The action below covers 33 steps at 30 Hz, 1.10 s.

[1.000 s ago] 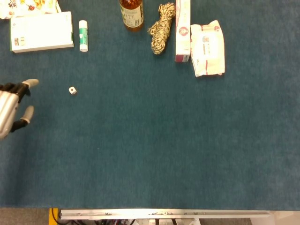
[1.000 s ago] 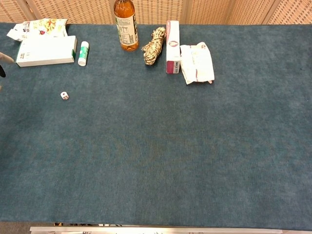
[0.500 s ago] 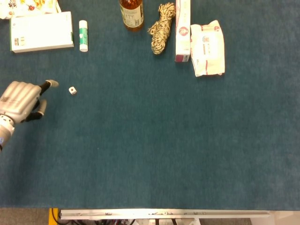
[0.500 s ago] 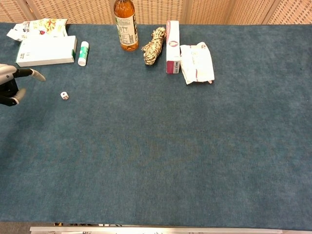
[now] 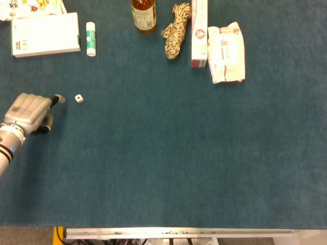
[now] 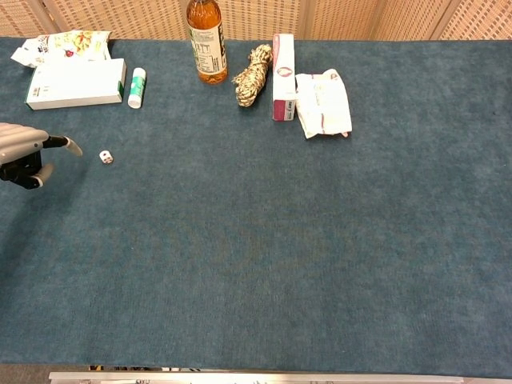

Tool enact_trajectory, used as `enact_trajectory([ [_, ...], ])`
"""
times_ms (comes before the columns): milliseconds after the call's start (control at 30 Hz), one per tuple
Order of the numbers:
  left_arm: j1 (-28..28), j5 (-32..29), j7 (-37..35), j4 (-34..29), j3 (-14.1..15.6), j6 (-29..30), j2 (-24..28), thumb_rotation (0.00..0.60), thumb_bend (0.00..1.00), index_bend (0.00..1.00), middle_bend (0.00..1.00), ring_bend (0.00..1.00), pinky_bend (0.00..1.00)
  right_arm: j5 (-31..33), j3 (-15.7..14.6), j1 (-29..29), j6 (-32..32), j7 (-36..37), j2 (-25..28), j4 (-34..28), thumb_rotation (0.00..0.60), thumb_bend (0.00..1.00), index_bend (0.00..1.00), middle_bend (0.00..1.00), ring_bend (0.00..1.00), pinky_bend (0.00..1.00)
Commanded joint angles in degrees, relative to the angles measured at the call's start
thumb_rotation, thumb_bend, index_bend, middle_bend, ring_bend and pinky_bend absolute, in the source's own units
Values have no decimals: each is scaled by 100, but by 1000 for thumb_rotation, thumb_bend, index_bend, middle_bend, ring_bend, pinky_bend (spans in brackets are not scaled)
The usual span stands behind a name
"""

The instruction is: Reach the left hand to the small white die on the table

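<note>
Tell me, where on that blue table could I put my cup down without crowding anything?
Everything in front of the far row, except the die and the left hand, is bare cloth, to the near edge. The far edge is crowded: box, tube, bottle, rope, carton, packet. At left, avoid the gap between the left robot hand and the die.

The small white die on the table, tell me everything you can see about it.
The die is a tiny white cube with dark pips, too small to count. It rests flat on the blue-green cloth of the table, alone in open space toward the far-left part, in front of the green-and-white tube. Nothing touches it. The left hand lies just to its left, one of its fingers pointing at it across a small gap. Its material cannot be told; it looks hard and smooth.
</note>
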Motion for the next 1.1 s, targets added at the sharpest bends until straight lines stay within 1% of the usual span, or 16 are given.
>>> enact_trajectory([
  [33, -79, -141, 85, 28, 68, -61, -103, 600, 657, 185, 1000, 1000, 1000, -8, -2, -10, 13, 23, -1, 14, 600, 293, 303, 322, 196, 172],
  [433, -299, -426, 41, 293, 80, -150, -386, 600, 657, 185, 1000, 1000, 1000, 19, -6, -55, 27, 114, -13, 102, 600, 293, 303, 322, 196, 172],
  [767, -460, -479, -52, 236, 44, -203, -422, 600, 657, 185, 1000, 1000, 1000, 47, -4, -101, 59, 210, -30, 196, 600, 293, 303, 322, 196, 172],
  [1100, -654, -504, -102, 38, -14, -190, -428, 600, 657, 177, 1000, 1000, 1000, 66, 1, -171, 127, 355, -43, 314, 600, 292, 303, 322, 196, 172],
])
